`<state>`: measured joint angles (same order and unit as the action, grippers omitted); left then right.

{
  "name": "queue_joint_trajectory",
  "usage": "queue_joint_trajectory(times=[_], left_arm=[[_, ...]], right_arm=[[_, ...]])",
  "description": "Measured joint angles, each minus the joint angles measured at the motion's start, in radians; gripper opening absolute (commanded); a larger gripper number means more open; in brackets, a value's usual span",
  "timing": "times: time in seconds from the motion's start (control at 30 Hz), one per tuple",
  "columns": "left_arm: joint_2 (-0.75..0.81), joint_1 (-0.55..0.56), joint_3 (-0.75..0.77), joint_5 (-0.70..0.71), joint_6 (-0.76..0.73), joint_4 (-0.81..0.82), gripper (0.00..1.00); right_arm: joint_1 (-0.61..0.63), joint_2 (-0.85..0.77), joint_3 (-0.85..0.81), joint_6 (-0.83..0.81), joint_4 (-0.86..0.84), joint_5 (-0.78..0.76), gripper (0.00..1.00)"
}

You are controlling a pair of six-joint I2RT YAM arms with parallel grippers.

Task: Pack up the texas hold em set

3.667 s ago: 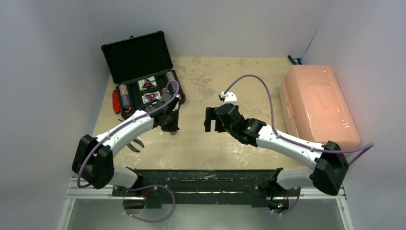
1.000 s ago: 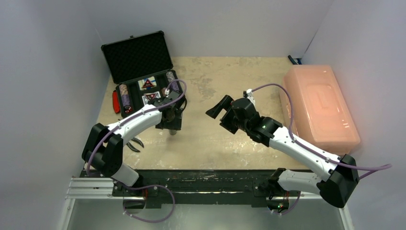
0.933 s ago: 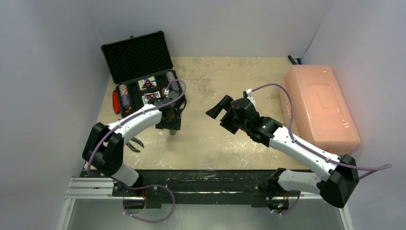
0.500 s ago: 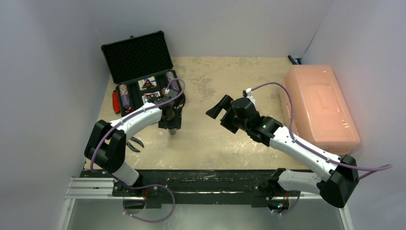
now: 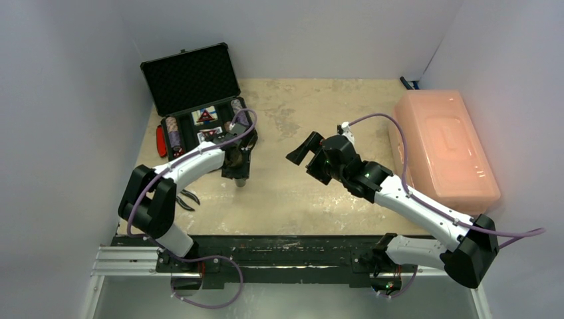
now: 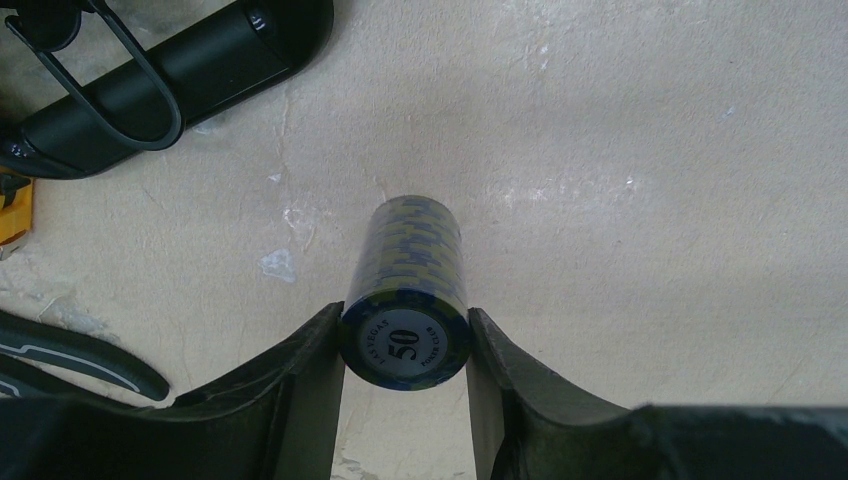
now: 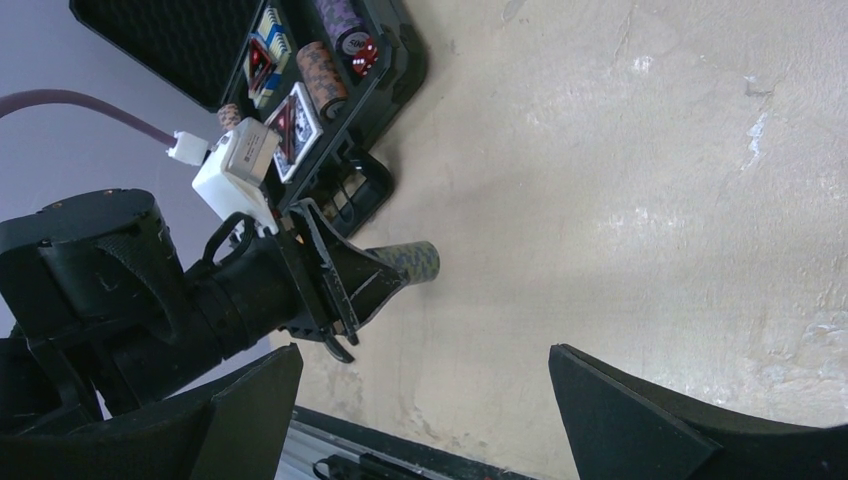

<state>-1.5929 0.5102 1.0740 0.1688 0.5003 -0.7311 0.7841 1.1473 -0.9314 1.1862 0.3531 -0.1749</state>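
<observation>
Blue-and-yellow cylindrical poker chip stack (image 6: 405, 275), top marked 50, is clamped by the left end effector (image 6: 405, 345) beside the open black foam-lined case (image 5: 191, 83); right end effector (image 7: 425, 352) gapes, holding nothing.

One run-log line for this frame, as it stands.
left gripper: shut on chip stack | right gripper: open, empty | case: open, lid up | chip stack: outside case
</observation>
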Motion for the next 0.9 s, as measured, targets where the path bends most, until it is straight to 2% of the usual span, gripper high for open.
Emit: queue_joint_trajectory(times=[0.2,0.47,0.9], left_arm=[[0.025,-0.028,0.0,-0.008,-0.015,-0.027,0.0],[0.131,-0.167,0.038,-0.008,-0.052,-0.107,0.0],[0.092,-0.389,0.273,-0.007,-0.13,-0.247,0.0]], right_arm=[[0.0,-0.004,-0.001,-0.009,0.009,-0.018,0.99],[0.0,-0.027,-0.002,-0.029,0.031,-0.043,0.99],[0.0,-0.069,-0.003,-0.056,0.051,-0.06,0.99]])
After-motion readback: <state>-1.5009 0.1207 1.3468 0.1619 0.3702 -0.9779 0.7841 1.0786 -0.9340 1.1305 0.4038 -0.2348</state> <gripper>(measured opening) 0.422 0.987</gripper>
